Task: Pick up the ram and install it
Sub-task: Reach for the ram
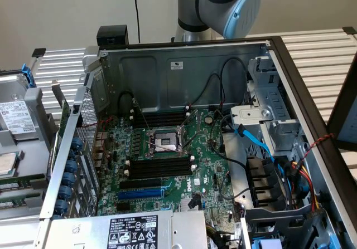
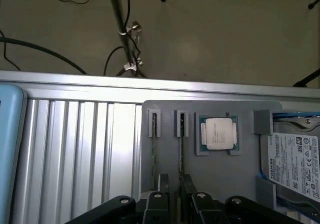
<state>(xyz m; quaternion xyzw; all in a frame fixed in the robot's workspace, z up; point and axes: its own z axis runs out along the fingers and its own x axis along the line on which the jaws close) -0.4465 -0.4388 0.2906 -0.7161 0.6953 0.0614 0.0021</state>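
Observation:
Seen edge-on from above, the ram (image 2: 181,151) is a thin dark strip standing in a slot of the grey holder tray (image 2: 240,169). A second slot (image 2: 154,124) lies beside it. My gripper (image 2: 175,204) hangs above the tray, its black fingers (image 2: 158,206) a narrow gap apart on either side of the ram's line, holding nothing. In the exterior view the open computer case shows the motherboard with black memory slots (image 1: 159,168) beside the processor socket (image 1: 165,143), and my arm (image 1: 226,4) rises behind the case.
A loose processor (image 2: 218,134) and a hard drive (image 2: 295,161) sit in the same tray next to the slots. A blue expansion slot (image 1: 139,194), cables (image 1: 262,149) and a drive cage (image 1: 268,101) crowd the case interior. Ribbed aluminium table (image 2: 75,149) surrounds the tray.

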